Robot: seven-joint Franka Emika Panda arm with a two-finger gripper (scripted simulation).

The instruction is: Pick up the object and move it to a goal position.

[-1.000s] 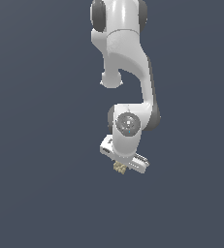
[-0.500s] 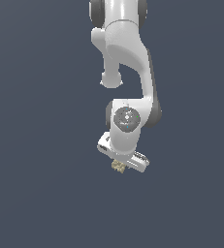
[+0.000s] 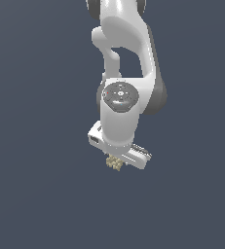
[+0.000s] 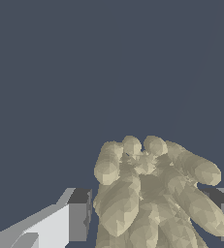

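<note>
surface: plain dark blue-grey, flat and even in tone across the whole exterior view
wrist view of surface: the same unbroken blue-grey
edges: cannot be made out in either view
things resting on it: cannot tell from these views

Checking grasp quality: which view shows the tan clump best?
The wrist view. The tan clump fills much of the frame, its knobbly lobes clear, sitting between the claw fingers. The exterior view shows only a tiny beige speck under the claw, contact unreadable.
</note>
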